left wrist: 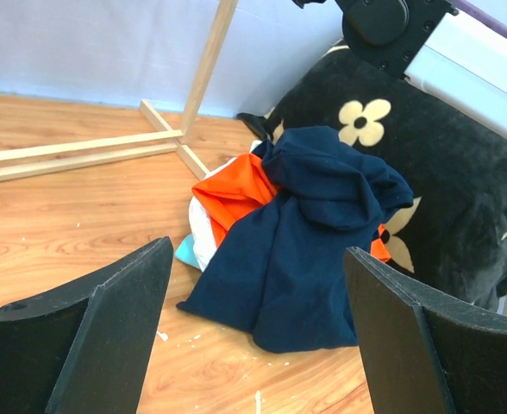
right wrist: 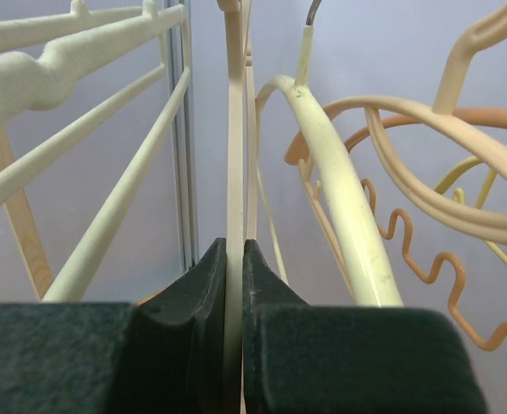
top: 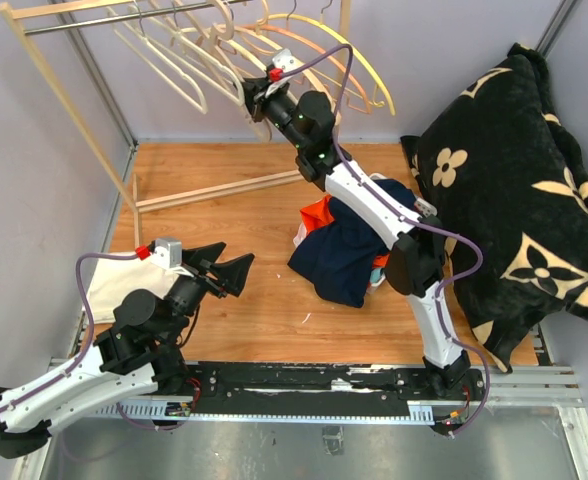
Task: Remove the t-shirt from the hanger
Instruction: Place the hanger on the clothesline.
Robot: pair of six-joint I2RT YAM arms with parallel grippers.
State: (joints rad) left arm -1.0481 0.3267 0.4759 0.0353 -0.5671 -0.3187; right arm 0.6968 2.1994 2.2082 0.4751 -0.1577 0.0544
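A black blanket [top: 519, 190] fills the right side; the rack [top: 68, 120] stands at the back left. The navy t-shirt [top: 344, 255] lies heaped mid-bench, apparently off any hanger. The right gripper [right wrist: 234, 250] pinches a bare cream hanger [right wrist: 234, 172]. Pulling it could hook its neighbours and drag them off the rail. The left gripper [top: 239, 255] gapes wide, high over the bench [top: 224, 320].

I could read no text, label or number anywhere; the black blanket [top: 514, 180] at the right of the frame carried only cream flower motifs.
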